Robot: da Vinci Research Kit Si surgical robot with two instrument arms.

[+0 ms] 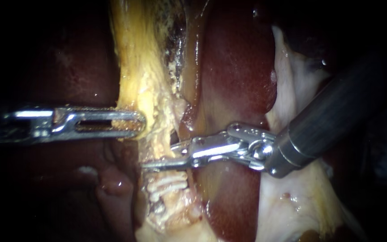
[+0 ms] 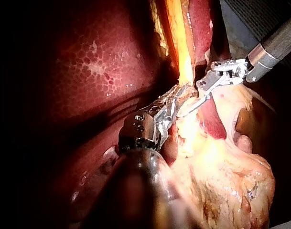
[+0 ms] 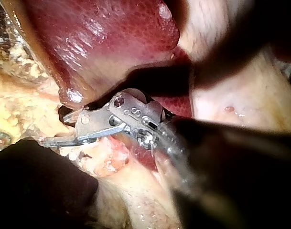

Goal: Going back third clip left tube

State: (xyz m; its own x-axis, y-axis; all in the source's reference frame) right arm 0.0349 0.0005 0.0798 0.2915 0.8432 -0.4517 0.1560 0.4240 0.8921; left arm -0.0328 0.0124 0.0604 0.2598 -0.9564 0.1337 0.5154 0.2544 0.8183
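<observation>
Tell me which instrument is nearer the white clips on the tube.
Right. The right instrument has its open jaws just above the white clips; the left instrument lies higher and off to their left.

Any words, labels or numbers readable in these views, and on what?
None legible.
Small marks on the hinge plate of the right instrument: too small to read.
The left instrument, the clips and the liver show no writing.

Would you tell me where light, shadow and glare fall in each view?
Endoscope view: light pools centrally, the edges fall dark, glare streaks the left instrument. Left wrist view: that instrument's shaft lies in shadow. Right wrist view: wet highlights on the liver, deep shadow between it and the right instrument.
</observation>
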